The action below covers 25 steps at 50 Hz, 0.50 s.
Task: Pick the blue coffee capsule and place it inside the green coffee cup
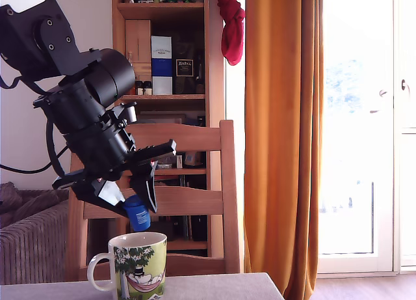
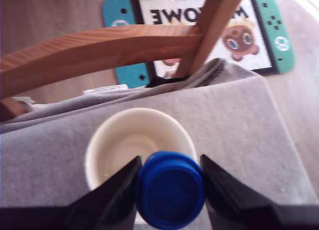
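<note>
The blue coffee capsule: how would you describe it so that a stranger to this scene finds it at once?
In the exterior view, start at the big black robot arm before the wooden chair. Its hand hangs above the green-printed ceramic mug with a white handle, shut on the small bright blue tapered capsule, the only blue thing in its grip.

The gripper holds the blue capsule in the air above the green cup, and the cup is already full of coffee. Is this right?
Not quite. The gripper does hold the blue capsule above the green cup, but the cup is empty: the wrist view shows its bare pale inside.
</note>
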Motion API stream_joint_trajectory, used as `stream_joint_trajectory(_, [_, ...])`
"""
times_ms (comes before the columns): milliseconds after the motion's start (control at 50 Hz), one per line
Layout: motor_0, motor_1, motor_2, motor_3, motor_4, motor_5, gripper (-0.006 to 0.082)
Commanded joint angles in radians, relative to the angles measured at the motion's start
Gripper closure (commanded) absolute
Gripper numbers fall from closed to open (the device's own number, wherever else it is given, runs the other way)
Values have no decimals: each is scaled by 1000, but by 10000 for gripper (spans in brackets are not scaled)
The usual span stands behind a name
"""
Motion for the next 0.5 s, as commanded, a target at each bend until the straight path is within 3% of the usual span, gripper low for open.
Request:
stream_joint_trajectory(0, [-5, -8, -6, -14, -7, 10, 641])
stream_joint_trajectory(320, [-5, -8, -6, -58, -13, 26, 621])
stream_joint_trajectory(420, [-5, -8, -6, -75, -14, 29, 524])
stream_joint_trajectory(480, [-5, -8, -6, -84, -13, 29, 413])
